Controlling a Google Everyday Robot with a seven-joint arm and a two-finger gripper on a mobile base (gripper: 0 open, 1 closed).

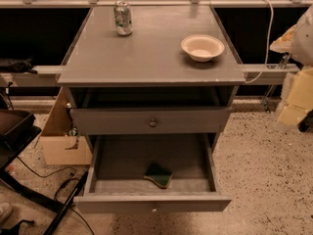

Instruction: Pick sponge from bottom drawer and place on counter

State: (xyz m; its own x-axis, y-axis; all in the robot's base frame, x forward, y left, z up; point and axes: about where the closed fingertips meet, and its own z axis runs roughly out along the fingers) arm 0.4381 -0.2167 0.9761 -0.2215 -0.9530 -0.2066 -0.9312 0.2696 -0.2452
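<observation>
The sponge [158, 175], dark green on top with a yellow edge, lies flat inside the bottom drawer [117, 160], near its front and a little right of centre. The bottom drawer is pulled fully out, its front panel [151, 203] nearest me. The counter [146, 58] is the grey cabinet top above. My gripper [295, 99] shows as a pale blurred shape at the far right edge. It is higher than the cabinet top, well to the right of the cabinet and far from the sponge.
A white bowl [202, 47] sits on the counter's right side and a drink can [123, 17] stands at its back left. The upper drawer [151, 121] with a round knob is slightly open. A cardboard box [63, 148] and a black stand [19, 136] with cables are on the left floor.
</observation>
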